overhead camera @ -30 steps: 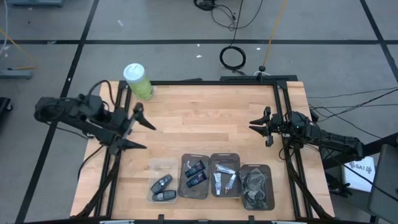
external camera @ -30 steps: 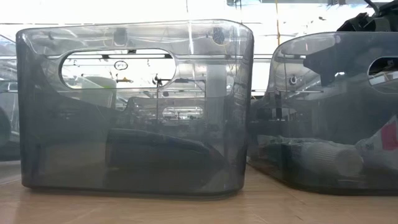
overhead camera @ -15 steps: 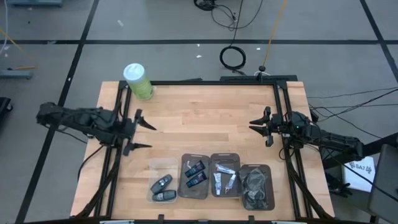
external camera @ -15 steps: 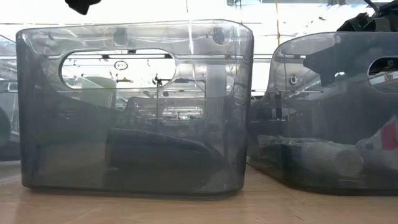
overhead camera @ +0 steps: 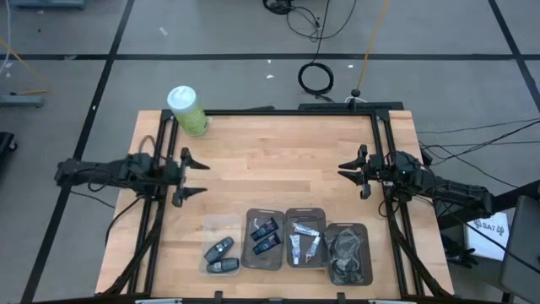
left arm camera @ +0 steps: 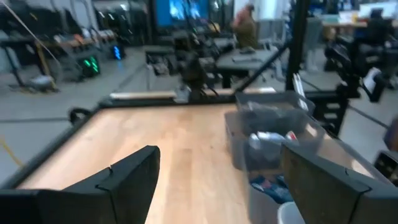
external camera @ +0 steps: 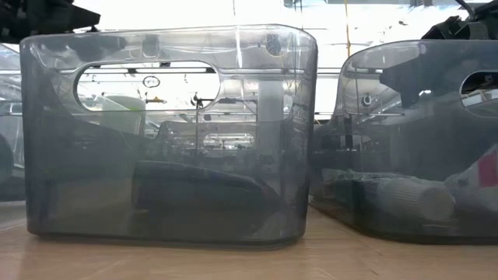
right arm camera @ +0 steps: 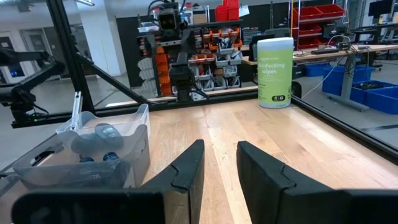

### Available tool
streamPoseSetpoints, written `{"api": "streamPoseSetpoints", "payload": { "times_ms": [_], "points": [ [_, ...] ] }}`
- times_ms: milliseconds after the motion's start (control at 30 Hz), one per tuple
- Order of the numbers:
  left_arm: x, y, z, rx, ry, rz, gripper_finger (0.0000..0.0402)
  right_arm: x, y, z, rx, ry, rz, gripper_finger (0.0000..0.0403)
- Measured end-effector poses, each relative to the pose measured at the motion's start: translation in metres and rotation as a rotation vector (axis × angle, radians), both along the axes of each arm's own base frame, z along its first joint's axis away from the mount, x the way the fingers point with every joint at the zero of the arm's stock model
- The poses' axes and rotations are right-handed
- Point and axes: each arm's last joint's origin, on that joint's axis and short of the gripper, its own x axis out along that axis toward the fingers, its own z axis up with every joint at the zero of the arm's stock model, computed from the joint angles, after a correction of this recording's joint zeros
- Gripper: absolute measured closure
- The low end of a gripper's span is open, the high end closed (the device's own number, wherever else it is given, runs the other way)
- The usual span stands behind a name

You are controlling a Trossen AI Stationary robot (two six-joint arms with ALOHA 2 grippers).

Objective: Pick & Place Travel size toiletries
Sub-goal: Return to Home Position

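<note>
Currently my left tool (overhead camera: 193,176) hangs wide open and empty over the left side of the surface (overhead camera: 278,160). My right tool (overhead camera: 342,171) is barely parted and empty at the right. Navy toiletries (overhead camera: 265,236) and white toiletries (overhead camera: 304,242) lie in adjoining bins (overhead camera: 264,263), opposite the green canister (overhead camera: 187,110).

Bins (overhead camera: 221,226): four are counted.
Dark navy tubes (overhead camera: 265,226): two are counted.
White tubes (overhead camera: 297,246): at least two are seen.
Black oval objects (overhead camera: 218,248): two are counted.
Green canister (overhead camera: 187,110): one is counted.
</note>
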Motion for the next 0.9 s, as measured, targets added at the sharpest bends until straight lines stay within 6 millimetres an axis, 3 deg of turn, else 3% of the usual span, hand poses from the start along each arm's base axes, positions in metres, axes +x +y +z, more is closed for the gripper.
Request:
{"api": "streamPoseSetpoints", "payload": {
  "times_ms": [300,633,900],
  "points": [
    [-0.028,0.009,0.005,0.006,-0.116,0.087,0.0087,0.000,0.000,0.000,0.000,0.000,0.000,0.0319],
    [-0.010,0.015,-0.045,-0.011,-0.113,0.149,0.0091,0.000,0.000,0.000,0.000,0.000,0.000,0.0319],
    [-0.008,0.018,-0.055,-0.019,-0.087,0.181,0.0092,0.000,0.000,0.000,0.000,0.001,0.000,0.0318]
  ]
}}
